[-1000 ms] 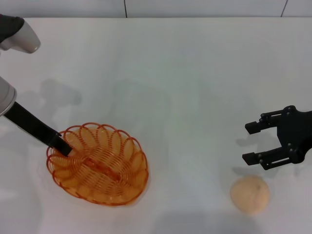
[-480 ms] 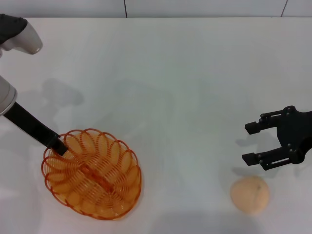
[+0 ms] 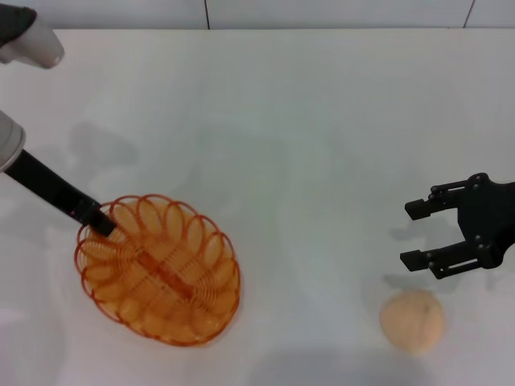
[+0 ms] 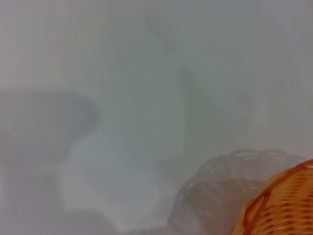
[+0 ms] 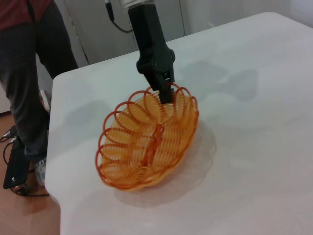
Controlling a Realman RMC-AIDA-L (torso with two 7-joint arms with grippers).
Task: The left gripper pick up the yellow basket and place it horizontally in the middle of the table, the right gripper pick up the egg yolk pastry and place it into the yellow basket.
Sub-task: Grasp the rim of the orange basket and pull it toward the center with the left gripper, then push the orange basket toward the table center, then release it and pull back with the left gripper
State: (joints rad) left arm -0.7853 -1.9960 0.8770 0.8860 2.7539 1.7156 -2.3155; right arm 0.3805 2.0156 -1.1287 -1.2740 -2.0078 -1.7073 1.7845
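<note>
The yellow basket [image 3: 161, 281] is at the near left of the table [image 3: 322, 121]. My left gripper [image 3: 103, 225] is shut on its far-left rim and holds it tilted, one side raised. The right wrist view shows the same: the left gripper [image 5: 166, 93] pinching the basket [image 5: 146, 142] rim, with a shadow under the basket. An edge of the basket [image 4: 288, 205] shows in the left wrist view. My right gripper [image 3: 409, 235] is open and empty at the right. The egg yolk pastry [image 3: 412, 320] lies on the table just nearer than it, apart from it.
In the right wrist view a person [image 5: 34, 58] stands beside the table, close to the basket. The wall runs along the table's back edge [image 3: 257, 29].
The basket, held by my left gripper, swung a little left and nearer, then back to the right and slightly farther. The right gripper and the pastry have not moved.
</note>
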